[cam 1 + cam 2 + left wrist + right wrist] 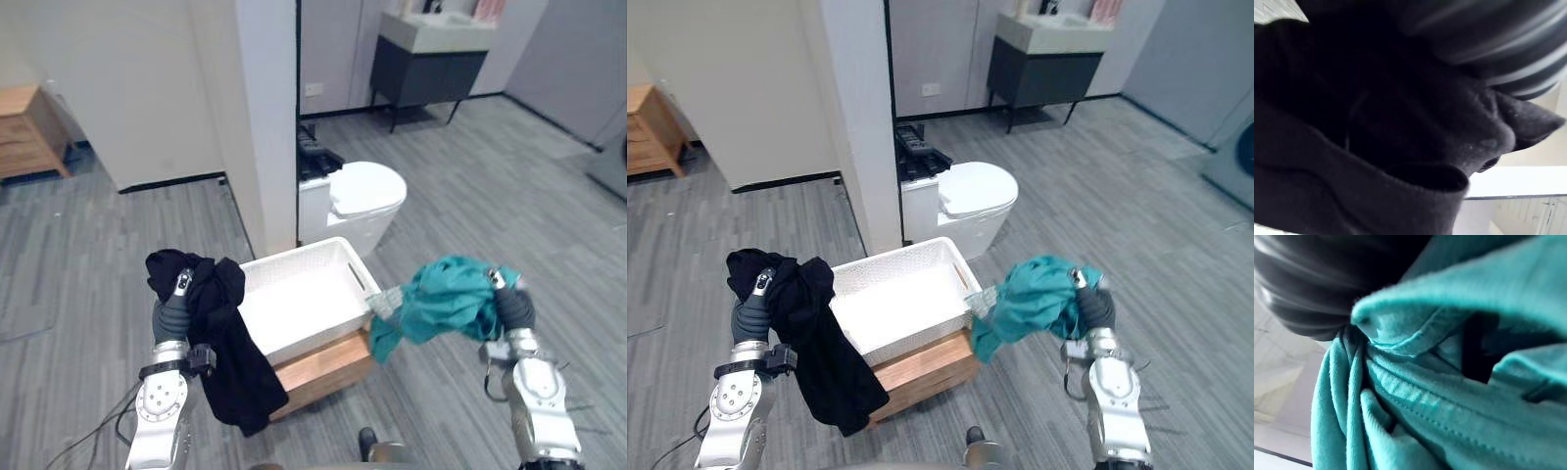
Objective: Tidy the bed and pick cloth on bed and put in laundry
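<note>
So: left hand [172, 311], lower left of the head view, is raised and clamped on a black cloth [230, 352]. One silver finger shows on top of the fabric, the rest is buried in it. The cloth is bunched over the hand and hangs down long, in front of the left end of the white laundry basket [318, 336]. In the left wrist view the dark fabric wraps tight vs. the ribbed cover.

Right hand [513, 309], lower right of the frame, is closed on a teal cloth [446, 299]. The bundle sticks out sideways toward frame centre, w/ a tail drooping by the basket's right front corner; touching or not, can't tell. The right wrist view has teal folds pressed up to the cover.

The basket sits btw. the two hands, low centre, on a wooden stand [323, 370], and nothing lies inside it. Both cloths are in the hands, outside the basket.

Behind the basket is a white toilet [367, 191], lid down, next to a white pillar [266, 117]. A dark vanity w/ a pale top [426, 64] is at upper right and a wooden cabinet [24, 127] at upper left. Grey plank floor [490, 186] all round.
</note>
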You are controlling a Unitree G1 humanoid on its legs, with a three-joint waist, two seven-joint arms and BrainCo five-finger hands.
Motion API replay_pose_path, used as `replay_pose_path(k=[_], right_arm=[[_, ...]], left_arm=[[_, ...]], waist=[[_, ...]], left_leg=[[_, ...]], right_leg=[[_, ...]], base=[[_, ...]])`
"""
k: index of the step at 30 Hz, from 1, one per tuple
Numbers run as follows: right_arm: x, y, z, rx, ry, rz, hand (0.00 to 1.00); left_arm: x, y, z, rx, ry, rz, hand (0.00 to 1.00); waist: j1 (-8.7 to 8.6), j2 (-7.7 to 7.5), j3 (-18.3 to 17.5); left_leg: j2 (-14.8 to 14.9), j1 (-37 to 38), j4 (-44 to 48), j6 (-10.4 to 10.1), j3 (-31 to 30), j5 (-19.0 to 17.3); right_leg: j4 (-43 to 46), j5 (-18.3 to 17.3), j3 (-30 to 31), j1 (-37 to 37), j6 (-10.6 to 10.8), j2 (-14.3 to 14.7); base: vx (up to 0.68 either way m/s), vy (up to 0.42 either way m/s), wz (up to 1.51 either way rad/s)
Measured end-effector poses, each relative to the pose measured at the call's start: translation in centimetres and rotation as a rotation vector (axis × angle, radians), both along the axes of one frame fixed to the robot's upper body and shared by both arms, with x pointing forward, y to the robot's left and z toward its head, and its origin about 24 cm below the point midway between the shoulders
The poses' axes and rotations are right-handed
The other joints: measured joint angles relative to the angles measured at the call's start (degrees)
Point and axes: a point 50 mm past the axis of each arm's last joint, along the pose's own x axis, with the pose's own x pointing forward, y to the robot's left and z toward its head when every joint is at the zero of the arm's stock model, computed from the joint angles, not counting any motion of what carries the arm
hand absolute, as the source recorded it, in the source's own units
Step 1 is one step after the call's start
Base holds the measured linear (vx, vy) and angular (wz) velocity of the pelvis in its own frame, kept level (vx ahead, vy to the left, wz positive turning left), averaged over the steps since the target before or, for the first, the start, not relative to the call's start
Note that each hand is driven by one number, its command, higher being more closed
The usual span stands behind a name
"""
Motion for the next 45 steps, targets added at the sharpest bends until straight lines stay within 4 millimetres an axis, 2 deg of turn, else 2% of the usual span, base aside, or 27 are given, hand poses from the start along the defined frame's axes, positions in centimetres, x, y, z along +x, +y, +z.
replay_pose_path(k=[1, 3, 4, 10, 15, 16, 18, 19, 23, 32, 35, 38, 40, 42, 45], right_arm=[[0.0, -0.4, 1.6, -0.038, -0.059, -0.007, 1.0], [0.0, -0.6, 3.2, -0.067, -0.123, -0.007, 1.0], [0.1, -0.6, 4.8, -0.091, -0.191, 0.001, 1.0], [2.2, 1.5, 11.9, -0.206, -0.461, 0.166, 1.0], [4.9, 4.7, 15.5, -0.251, -0.505, 0.318, 1.0], [6.0, 5.7, 16.4, -0.26, -0.493, 0.355, 1.0], [6.9, 6.0, 16.7, -0.253, -0.464, 0.362, 1.0], [7.5, 6.3, 16.6, -0.249, -0.432, 0.367, 1.0], [9.1, 6.8, 15.6, -0.236, -0.312, 0.375, 1.0], [10.5, 6.5, 13.4, -0.205, -0.171, 0.339, 1.0], [10.6, 6.2, 11.8, -0.178, -0.118, 0.323, 1.0], [9.8, 5.7, 8.7, -0.147, -0.029, 0.305, 1.0], [9.1, 6.1, 6.4, -0.127, 0.038, 0.326, 1.0], [9.0, 6.6, 5.4, -0.118, 0.067, 0.342, 1.0], [9.8, 6.8, 4.6, -0.116, 0.106, 0.34, 1.0]], left_arm=[[0.7, -0.6, 0.5, -0.019, -0.033, -0.025, 1.0], [1.1, -0.9, 1.2, -0.025, -0.068, -0.041, 1.0], [1.4, -1.1, 1.7, -0.02, -0.087, -0.056, 1.0], [1.4, -1.0, 2.1, -0.022, -0.105, -0.075, 1.0], [1.6, -1.7, 2.1, -0.019, -0.104, -0.118, 1.0], [1.7, -2.1, 2.1, -0.021, -0.107, -0.136, 1.0], [2.0, -2.7, 2.2, -0.023, -0.113, -0.162, 1.0], [2.1, -2.9, 2.3, -0.024, -0.117, -0.173, 1.0], [2.1, -2.9, 2.3, -0.024, -0.112, -0.175, 1.0], [1.8, -2.7, 1.6, -0.01, -0.053, -0.206, 1.0], [1.1, -2.5, 0.7, -0.013, -0.008, -0.203, 1.0], [0.9, -2.6, 0.6, -0.012, 0.001, -0.217, 1.0], [0.5, -2.6, 1.2, -0.006, -0.024, -0.217, 1.0], [0.3, -2.7, 1.7, -0.002, -0.042, -0.222, 1.0], [0.8, -3.0, 2.8, 0.007, -0.098, -0.235, 1.0]], waist=[[-0.3, 0.85, 0.58], [-0.25, 1.08, 0.69], [-0.18, 1.21, 0.64], [-0.05, 0.07, 0.57], [0.45, -1.01, -0.25], [1.04, -1.4, -0.49], [2.24, -1.91, -0.87], [3.09, -2.06, -1.1], [3.59, -2.09, -2.09], [3.67, -2.32, -2.48], [3.41, -2.16, -2.49], [3.41, -1.76, -2.35], [3.32, -1.15, -1.98], [3.27, -0.6, -1.63], [3.15, 0.97, -0.09]], left_leg=[[1.52, 0.59, -1.5, -1.06, 4.94, 1.84], [1.7, 1.5, -3.49, 0.4, 8.61, 3.02], [1.7, 2.44, -5.72, 0.71, 9.87, 3.4], [-1.68, 3.1, -13.5, 1.64, 9.43, 8.0], [-1.49, 2.29, -15.17, 0.93, 9.83, 9.76], [-1.66, 2.03, -15.28, 1.26, 9.8, 10.58], [-1.81, 1.79, -15.26, 1.02, 9.8, 11.0], [-1.88, 1.76, -15.25, 1.11, 9.8, 11.29], [-2.04, 1.75, -17.1, 1.62, 9.55, 12.99], [-4.19, 2.01, -22.57, 2.23, 7.76, 17.0], [-4.11, 2.11, -25.42, 1.77, 8.17, 18.14], [-3.4, 2.24, -27.14, 1.18, 9.76, 19.83], [-3.01, 2.11, -27.52, 0.83, 9.79, 20.66], [-2.76, 1.9, -27.51, 0.66, 9.79, 20.88], [-2.72, -0.86, -27.41, 0.71, 9.81, 21.91]], right_leg=[[-1.02, -0.07, -2.45, 2.02, -1.07, -0.09], [-1.48, -0.49, -3.99, 3.52, -1.82, -0.26], [-2.03, -0.53, -4.6, 4.08, -1.89, -0.38], [-6.87, 2.28, -6.76, 5.18, -1.8, -3.35], [-8.73, 3.07, -10.42, 6.51, -1.99, -4.67], [-8.76, 3.2, -11.0, 6.49, -2.01, -5.07], [-8.77, 3.26, -11.39, 6.61, -2.05, -5.03], [-8.79, 3.67, -11.78, 6.65, -2.58, -5.04], [-8.95, 5.36, -13.71, 6.7, -3.67, -5.45], [-10.06, 5.49, -16.39, 6.71, -3.53, -7.25], [-11.02, 5.28, -17.42, 6.57, -3.23, -7.19], [-11.03, 5.21, -18.51, 6.41, -3.14, -6.65], [-11.04, 5.22, -18.69, 6.18, -3.14, -6.27], [-11.06, 5.23, -18.75, 5.98, -3.12, -6.13], [-11.09, 5.91, -18.82, 3.23, -2.83, -6.11]], base=[[0.14, -0.292, 0.85], [0.07, -0.163, 0.55], [0.01, -0.06, 0.22], [-0.05, 0.001, 0.21], [-0.01, 0.036, 0.44], [0.01, 0.045, 0.22], [0.01, 0.032, 0.18], [0.01, 0.037, 0.24], [-0.01, 0.042, 0.21], [-0.08, 0.01, 0.15], [-0.1, -0.048, 0.14], [-0.07, -0.042, 0.18], [-0.05, -0.037, 0.02], [-0.04, -0.03, -0.02], [-0.07, -0.032, -0.03]])
